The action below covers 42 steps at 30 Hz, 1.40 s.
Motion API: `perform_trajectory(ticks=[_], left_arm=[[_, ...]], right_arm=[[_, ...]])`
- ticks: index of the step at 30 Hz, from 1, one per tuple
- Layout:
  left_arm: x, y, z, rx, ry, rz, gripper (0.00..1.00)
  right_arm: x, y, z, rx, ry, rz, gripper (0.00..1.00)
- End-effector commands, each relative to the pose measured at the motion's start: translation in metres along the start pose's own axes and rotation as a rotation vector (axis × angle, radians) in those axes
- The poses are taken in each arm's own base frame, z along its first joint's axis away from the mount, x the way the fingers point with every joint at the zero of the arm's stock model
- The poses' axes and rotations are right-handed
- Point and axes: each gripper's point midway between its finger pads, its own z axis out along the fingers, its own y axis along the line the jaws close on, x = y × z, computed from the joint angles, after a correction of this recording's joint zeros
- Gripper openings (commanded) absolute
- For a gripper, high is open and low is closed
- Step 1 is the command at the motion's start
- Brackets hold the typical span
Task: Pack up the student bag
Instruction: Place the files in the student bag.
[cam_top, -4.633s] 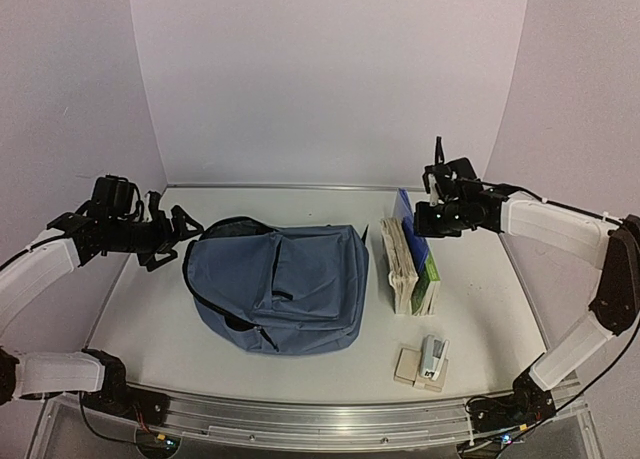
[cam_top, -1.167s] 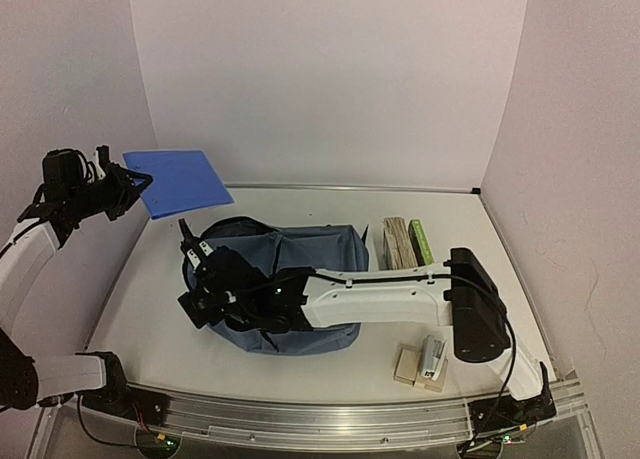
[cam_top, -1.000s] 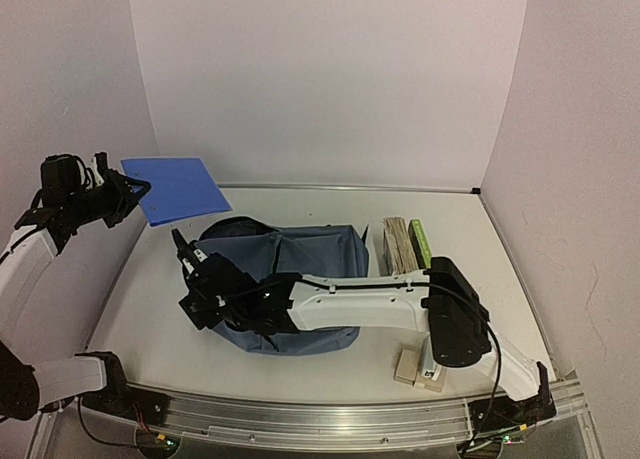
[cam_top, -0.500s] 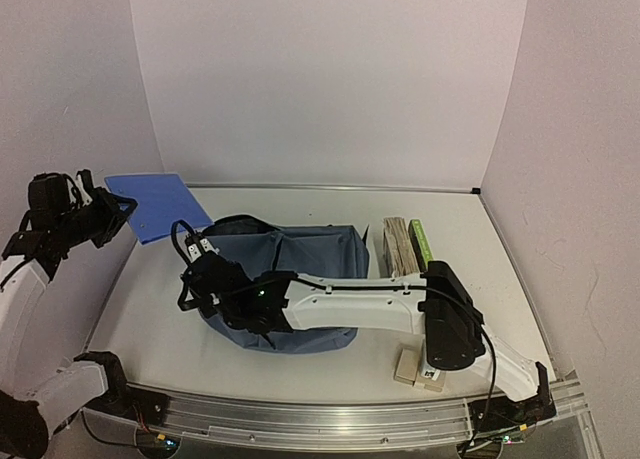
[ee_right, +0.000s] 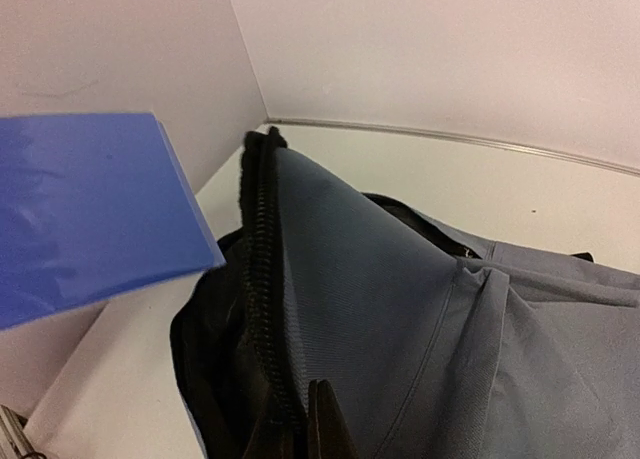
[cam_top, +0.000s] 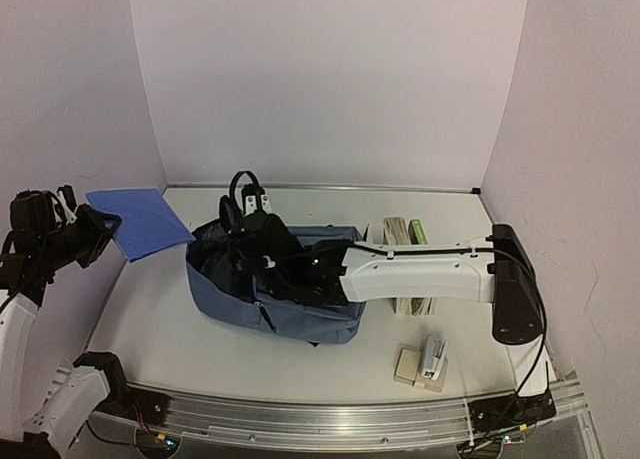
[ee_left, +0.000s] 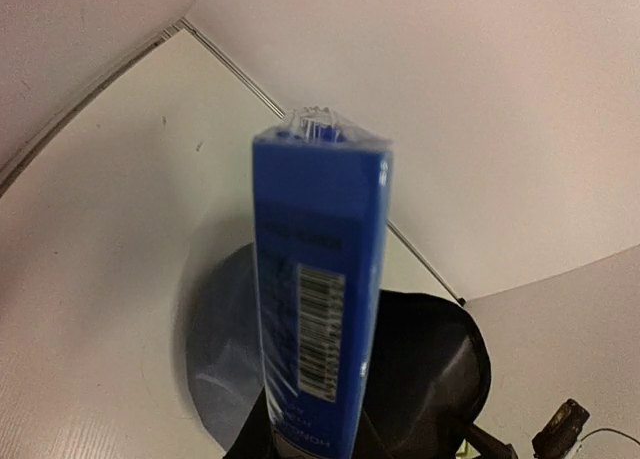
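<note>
The student bag (cam_top: 310, 314) lies mid-table, slate-blue, its dark main opening (cam_top: 215, 259) facing left. My right gripper (cam_top: 248, 214) reaches across it and is shut on the zipper edge of the top flap, holding that flap raised. In the right wrist view the jaws of the right gripper (ee_right: 300, 426) pinch the black zipper edge (ee_right: 262, 279) of the student bag (ee_right: 430, 319). My left gripper (cam_top: 100, 227) is shut on a flat blue book (cam_top: 140, 224), held in the air left of the bag. The left wrist view shows the blue book (ee_left: 320, 309) standing out of the left gripper (ee_left: 305, 444), with the bag's opening (ee_left: 430, 369) below it.
A row of upright books (cam_top: 412, 229) stands right of the bag, partly behind my right arm. A stapler on small wooden blocks (cam_top: 428, 361) sits near the front right. The walls close in at the left and the back.
The right gripper closed on the bag's zipper edge and pulled the flap up and back, widening the opening. The left arm carried the blue book lower and further left.
</note>
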Motion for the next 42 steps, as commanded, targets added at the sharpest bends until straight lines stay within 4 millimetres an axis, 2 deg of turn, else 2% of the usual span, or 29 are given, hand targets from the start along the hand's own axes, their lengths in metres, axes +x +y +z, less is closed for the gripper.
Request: perform_trajectory(ticks=[1, 5, 16, 22, 36, 42], left_arm=[[0.025, -0.033, 0.004, 0.205, 0.17, 0.026, 0.0], [0.044, -0.044, 0.017, 0.332, 0.3, -0.024, 0.0], [0.084, -0.012, 0.055, 0.306, 0.524, -0.129, 0.0], [0.1, -0.005, 0.076, 0.324, 0.572, -0.164, 0.0], [0.143, -0.043, 0.144, 0.36, 0.691, -0.059, 0.0], [0.173, -0.062, 0.179, 0.374, 0.761, -0.008, 0.0]], right_arm=[[-0.06, 0.01, -0.023, -0.062, -0.142, 0.151, 0.0], [-0.06, 0.015, -0.022, -0.085, -0.136, 0.148, 0.0], [-0.074, 0.026, -0.028, -0.138, -0.154, 0.147, 0.0], [-0.071, 0.037, -0.027, -0.193, -0.14, 0.129, 0.0], [-0.054, 0.052, -0.018, -0.253, -0.097, 0.119, 0.0], [-0.043, 0.056, -0.011, -0.259, -0.081, 0.116, 0.0]])
